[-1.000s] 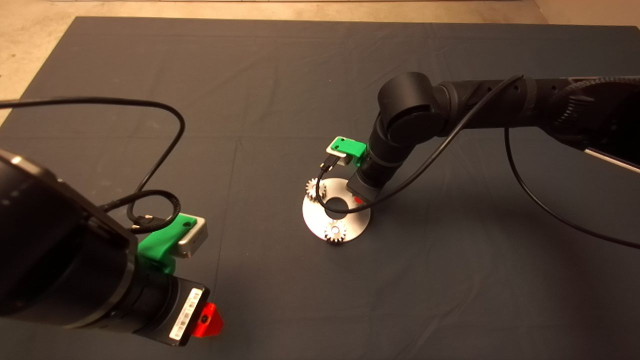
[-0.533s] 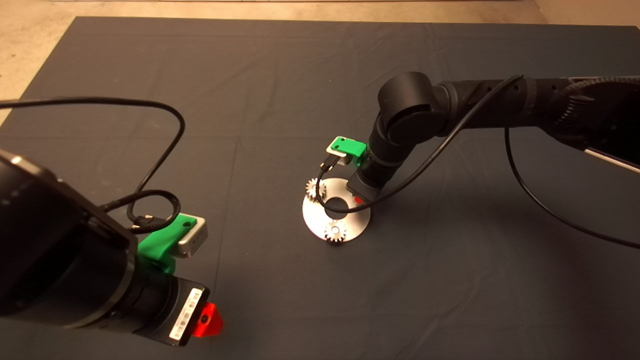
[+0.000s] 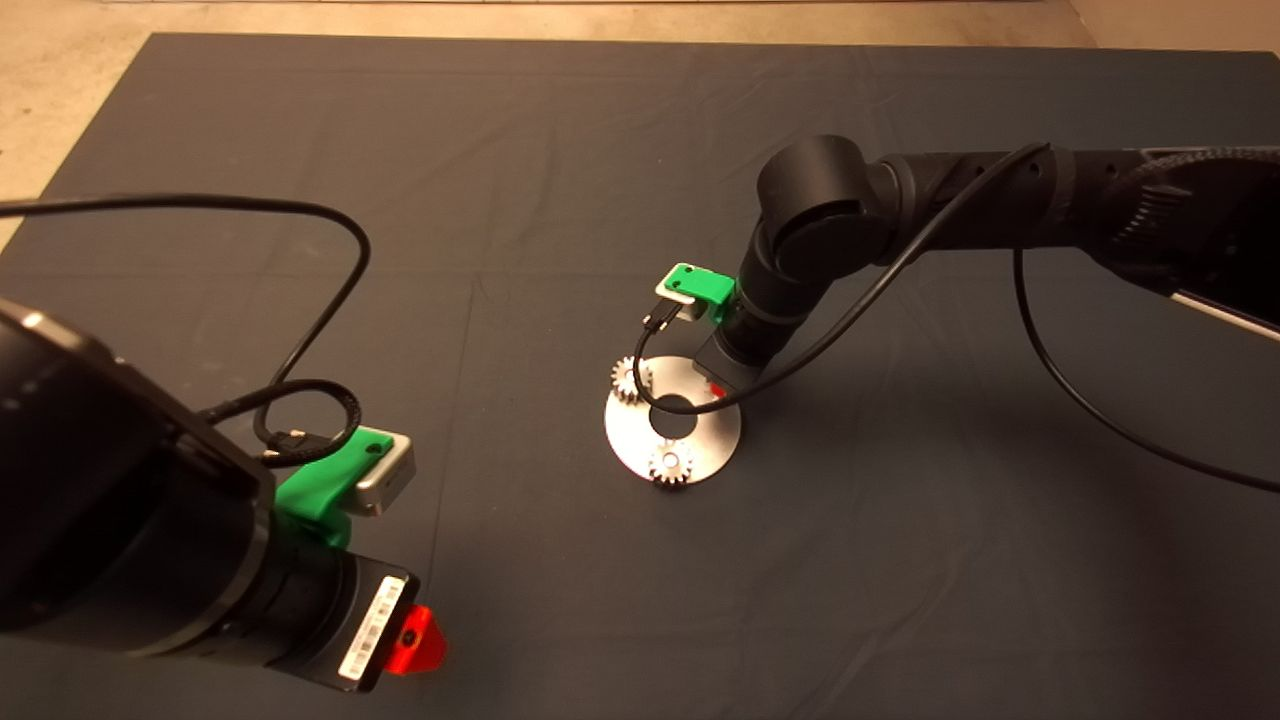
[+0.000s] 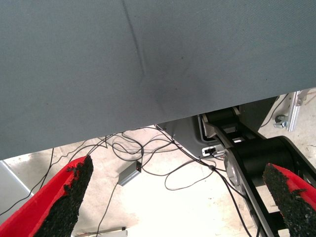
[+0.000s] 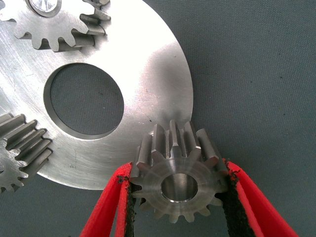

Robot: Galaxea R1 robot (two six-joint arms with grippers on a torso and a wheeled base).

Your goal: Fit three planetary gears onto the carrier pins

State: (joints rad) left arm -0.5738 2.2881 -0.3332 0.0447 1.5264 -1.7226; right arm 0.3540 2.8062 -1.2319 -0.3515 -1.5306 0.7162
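The round silver plate lies mid-mat, and two bright planetary gears sit on its carrier pins. In the right wrist view those two gears show at the rim of the plate, one with its pin top in the bore. My right gripper is shut on the third gear at the plate's edge. I cannot tell whether a pin is in its bore. In the head view this gripper stands over the plate's far right. My left gripper waits open at the lower left.
The right arm's black cable loops low over the plate's central hole. The left wrist view shows the mat's edge and the floor beyond it, with cables and a robot base.
The right wrist has shifted slightly toward the far side, still holding the third gear. The left arm and the two seated gears have not moved.
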